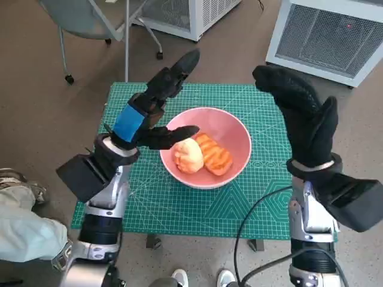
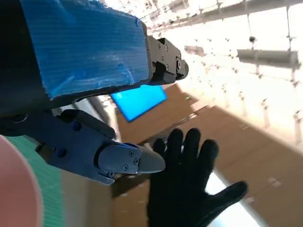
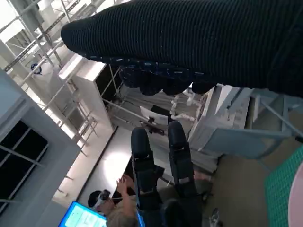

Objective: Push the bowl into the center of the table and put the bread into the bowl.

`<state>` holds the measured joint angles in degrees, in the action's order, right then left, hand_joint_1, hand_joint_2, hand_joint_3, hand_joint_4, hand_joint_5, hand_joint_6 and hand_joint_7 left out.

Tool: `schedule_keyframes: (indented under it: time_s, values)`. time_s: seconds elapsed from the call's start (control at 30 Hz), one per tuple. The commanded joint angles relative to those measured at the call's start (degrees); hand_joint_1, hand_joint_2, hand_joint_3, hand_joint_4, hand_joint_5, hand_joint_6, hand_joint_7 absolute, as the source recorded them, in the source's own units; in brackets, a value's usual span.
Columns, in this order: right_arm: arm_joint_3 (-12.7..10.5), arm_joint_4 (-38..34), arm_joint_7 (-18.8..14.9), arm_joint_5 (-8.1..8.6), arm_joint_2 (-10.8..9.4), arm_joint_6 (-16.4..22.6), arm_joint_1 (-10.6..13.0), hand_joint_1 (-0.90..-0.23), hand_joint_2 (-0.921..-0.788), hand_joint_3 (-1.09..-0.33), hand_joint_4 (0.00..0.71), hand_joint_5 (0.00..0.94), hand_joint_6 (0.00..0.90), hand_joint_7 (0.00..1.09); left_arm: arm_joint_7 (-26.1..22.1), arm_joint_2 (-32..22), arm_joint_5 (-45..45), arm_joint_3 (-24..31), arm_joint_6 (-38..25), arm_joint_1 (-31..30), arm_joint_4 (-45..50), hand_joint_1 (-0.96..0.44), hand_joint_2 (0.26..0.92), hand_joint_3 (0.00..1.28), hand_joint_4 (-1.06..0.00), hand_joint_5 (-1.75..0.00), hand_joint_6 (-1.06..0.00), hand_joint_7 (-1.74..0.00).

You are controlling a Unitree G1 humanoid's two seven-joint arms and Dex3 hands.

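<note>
A pink bowl (image 1: 236,133) stands near the middle of the green cutting mat (image 1: 179,206). Inside it lie two pieces of bread: a pale round one (image 1: 188,155) and an orange ridged one (image 1: 214,153). My left hand (image 1: 149,110) is raised above the bowl's left rim, fingers spread, holding nothing. My right hand (image 1: 302,116) is lifted above the mat's right side, fingers apart and empty. The left wrist view shows my left hand (image 2: 90,94) with my gloved right hand (image 2: 187,189) beyond it. In the right wrist view my glove (image 3: 199,42) fills the top and my left hand (image 3: 161,175) shows opposite.
A chair (image 1: 96,24) stands behind the table on the left, and white cabinets (image 1: 326,33) behind on the right. A person's leg (image 1: 24,230) is at the lower left. A person (image 3: 116,208) with a blue screen shows in the right wrist view.
</note>
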<state>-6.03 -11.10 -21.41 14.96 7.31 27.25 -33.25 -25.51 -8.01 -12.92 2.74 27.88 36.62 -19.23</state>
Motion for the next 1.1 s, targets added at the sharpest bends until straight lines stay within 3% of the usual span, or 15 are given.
schedule_keyframes:
  time_s: [0.03, 1.1]
  values:
    - [-0.1, -1.6, 0.4, -1.34, 0.8, 0.2, -0.8, -0.685, -0.921, -0.77, 0.169, 0.0, -0.001, 0.48, -0.4, 1.1, -2.4, 1.4, 1.4, -0.3, -1.1, -0.6, 0.921, 0.37, -0.11, 0.0, -0.2, -0.06]
    - [-0.4, -7.5, 0.7, -2.47, 1.2, 2.4, -4.6, -0.678, -0.921, -0.744, 0.163, 0.0, -0.001, 0.49, 0.3, 4.1, -1.5, 2.4, 8.9, -0.2, -6.2, -0.58, 0.921, 0.38, -0.05, 0.0, -0.16, -0.05]
